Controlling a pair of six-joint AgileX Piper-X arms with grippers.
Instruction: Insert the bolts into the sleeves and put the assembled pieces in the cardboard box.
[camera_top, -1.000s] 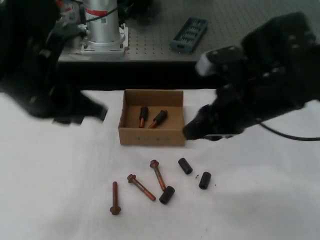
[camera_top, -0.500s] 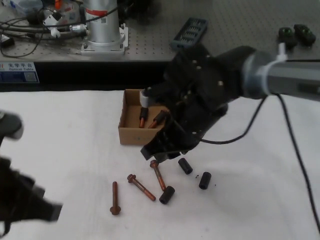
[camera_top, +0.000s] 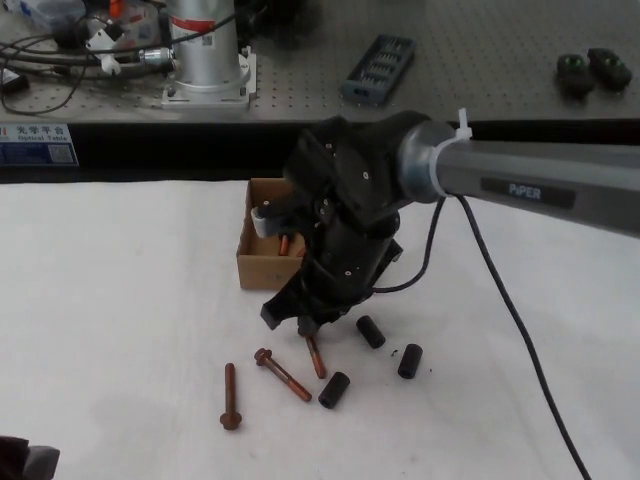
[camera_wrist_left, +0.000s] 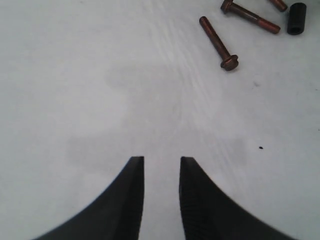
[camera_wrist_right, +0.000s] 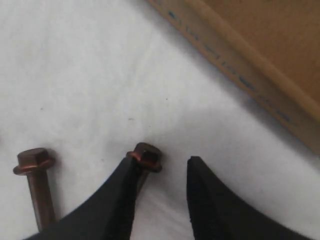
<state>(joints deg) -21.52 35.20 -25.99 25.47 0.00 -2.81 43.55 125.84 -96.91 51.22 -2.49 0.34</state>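
The right hand (camera_wrist_right: 164, 162) is open, in the middle of the high view, with a bolt (camera_wrist_right: 146, 156) head just beside one finger. The left hand (camera_wrist_left: 161, 159) is open and holds nothing. The cardboard box (camera_top: 262, 270) sits just above the right hand. Three black sleeves (camera_top: 371, 331) lie lower right of it.

The three loose metal bolts (camera_top: 282, 373) are rusty copper-brown; the three short cylindrical sleeves (camera_top: 410, 360) are matte black. The cloth-covered surface (camera_top: 120, 300) is plain white. The small cardboard box (camera_top: 255, 272) is tan with a row of bluish marks on one wall. The left gripper (camera_wrist_left: 160, 160) and the right gripper (camera_wrist_right: 162, 164) are black.
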